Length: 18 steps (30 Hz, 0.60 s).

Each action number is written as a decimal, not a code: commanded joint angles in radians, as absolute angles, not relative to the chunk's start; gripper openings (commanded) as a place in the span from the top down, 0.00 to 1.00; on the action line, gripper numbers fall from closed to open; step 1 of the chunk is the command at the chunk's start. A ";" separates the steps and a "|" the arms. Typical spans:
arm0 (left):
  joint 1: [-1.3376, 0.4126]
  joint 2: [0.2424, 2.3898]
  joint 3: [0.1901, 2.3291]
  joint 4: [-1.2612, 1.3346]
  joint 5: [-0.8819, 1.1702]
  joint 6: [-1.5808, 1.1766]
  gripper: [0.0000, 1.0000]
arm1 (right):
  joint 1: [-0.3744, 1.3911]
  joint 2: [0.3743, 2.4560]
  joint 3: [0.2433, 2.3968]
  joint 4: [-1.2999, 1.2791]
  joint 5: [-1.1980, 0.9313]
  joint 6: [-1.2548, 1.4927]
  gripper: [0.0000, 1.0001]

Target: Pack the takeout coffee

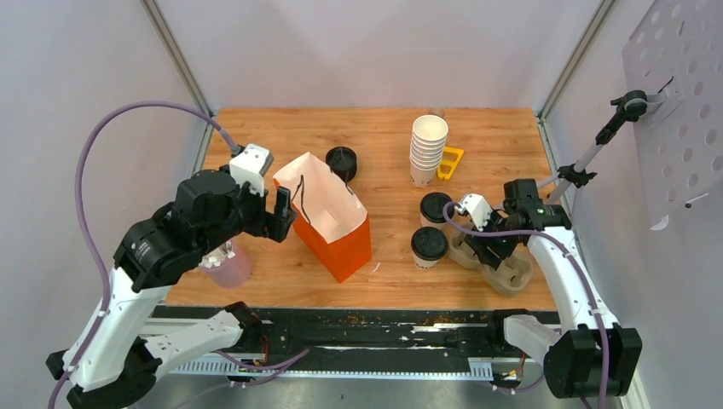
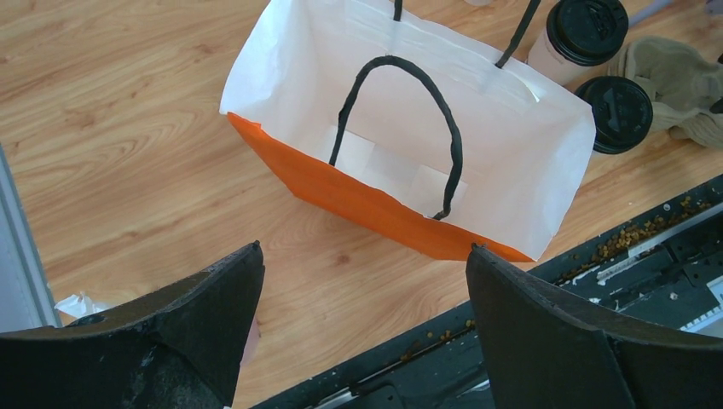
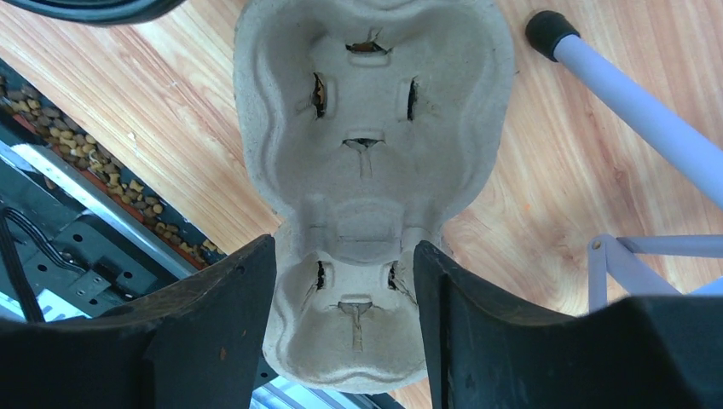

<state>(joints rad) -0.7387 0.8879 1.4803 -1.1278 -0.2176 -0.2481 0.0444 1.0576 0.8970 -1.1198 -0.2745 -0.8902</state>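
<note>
Black-lidded cups (image 1: 429,244) just left of right gripper (image 3: 344,247), jaws part open astride pulp carrier (image 3: 367,102); left gripper (image 2: 362,256) wide.

We've got the orange bag (image 1: 337,230) gaping wide, two black handles at the mouth. Left of the bag, the spread left hand (image 2: 362,277) is close beside it. Right of the bag, the near lidded cup (image 1: 429,245) and far lidded cup (image 1: 436,209) stand close together. The pulp carrier (image 3: 367,102) crowds them beyond, with the right hand (image 3: 345,247) straddling it. Behind the bag sits a loose black lid (image 1: 341,162).
</note>
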 commanded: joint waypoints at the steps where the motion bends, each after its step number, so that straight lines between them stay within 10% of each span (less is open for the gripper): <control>1: -0.738 0.875 1.501 -1.109 -0.204 -0.271 0.05 | 0.041 1.083 0.875 -1.114 -0.258 -0.955 0.41; 18: -0.738 0.878 1.480 -1.133 -0.222 -0.262 0.04 | 0.026 1.137 0.917 -1.094 -0.265 -0.974 0.48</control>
<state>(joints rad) -0.7387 0.8791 1.4799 -1.1400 -0.2184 -0.2565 0.0357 1.1141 0.8661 -1.1175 -0.2375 -0.9485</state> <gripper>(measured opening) 0.954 0.524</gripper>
